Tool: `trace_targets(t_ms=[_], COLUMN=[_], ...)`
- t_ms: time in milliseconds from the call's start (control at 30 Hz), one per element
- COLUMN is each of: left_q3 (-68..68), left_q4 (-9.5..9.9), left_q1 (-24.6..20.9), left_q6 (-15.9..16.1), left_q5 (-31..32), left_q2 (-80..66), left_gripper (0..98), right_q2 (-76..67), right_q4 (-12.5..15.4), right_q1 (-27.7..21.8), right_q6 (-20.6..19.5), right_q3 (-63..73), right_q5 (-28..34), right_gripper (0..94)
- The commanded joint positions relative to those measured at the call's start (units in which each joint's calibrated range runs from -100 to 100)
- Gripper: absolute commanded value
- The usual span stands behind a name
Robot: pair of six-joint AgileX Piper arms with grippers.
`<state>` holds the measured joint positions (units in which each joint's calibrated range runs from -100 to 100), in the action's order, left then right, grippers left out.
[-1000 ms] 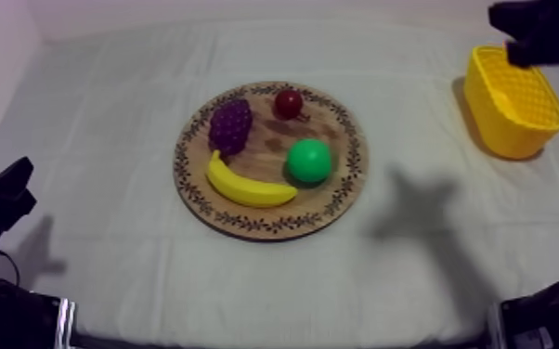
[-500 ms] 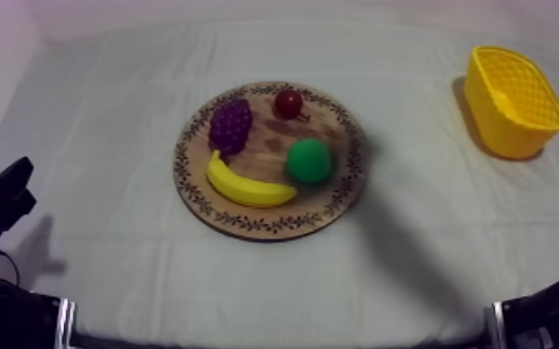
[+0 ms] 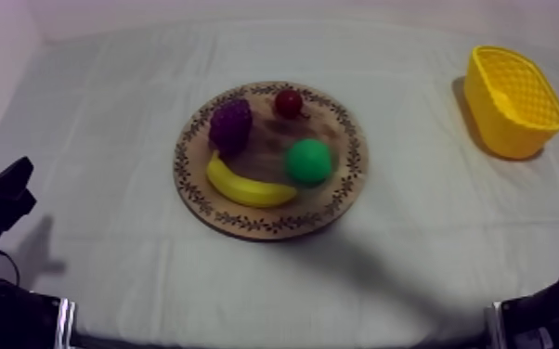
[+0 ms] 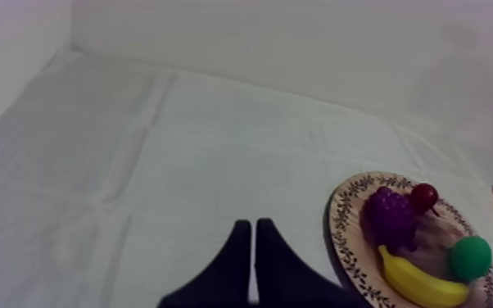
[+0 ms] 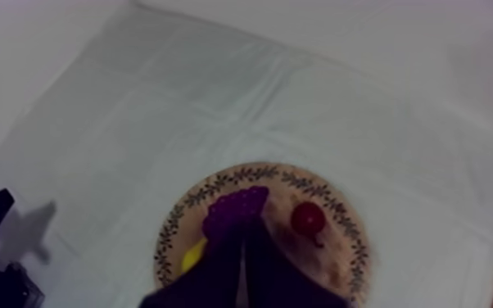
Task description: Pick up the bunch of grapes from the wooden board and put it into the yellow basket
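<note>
Right end effector (image 5: 243,233) has swung off the basket (image 3: 501,130). Closed and empty, it hangs over the grapes (image 3: 231,124) at the board (image 3: 274,226) far-left rim, likely lining up the grab. Left end effector (image 4: 252,228) closed, idle.

Non-task items: three toy fruits, one table cloth.
Banana (image 3: 249,188), yellow, laid flat and curved, its ends turned up toward 12 o'clock. Pear (image 3: 308,160), green and rounded, set at 2 o'clock of the banana, close beside its right tip; contact cannot be told. Small red fruit (image 3: 289,102), placed at 11 o'clock of the pear and apart from it, at 1 o'clock of the banana. Grey-white cloth (image 3: 107,121), creased, spread over the whole table.
</note>
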<state>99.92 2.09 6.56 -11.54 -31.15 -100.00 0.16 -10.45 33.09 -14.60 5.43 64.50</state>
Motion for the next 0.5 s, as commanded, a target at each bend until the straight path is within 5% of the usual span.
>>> trace_targets(t_ms=[0, 467], left_q3=[0.0, 0.0], left_q4=[-0.01, -0.01], left_q1=[0.0, 0.0], left_q6=[0.0, 0.0], left_q5=[0.0, 0.0], left_q2=[0.0, 0.0], left_gripper=[0.1, 0.1], right_q2=[3.3, 17.7], right_q4=[-0.6, -3.4], right_q1=[0.6, 2.3], right_q6=[-2.0, -9.6], right_q3=[3.7, 16.4], right_q5=[1.8, 13.6], right_gripper=[0.4, 0.4])
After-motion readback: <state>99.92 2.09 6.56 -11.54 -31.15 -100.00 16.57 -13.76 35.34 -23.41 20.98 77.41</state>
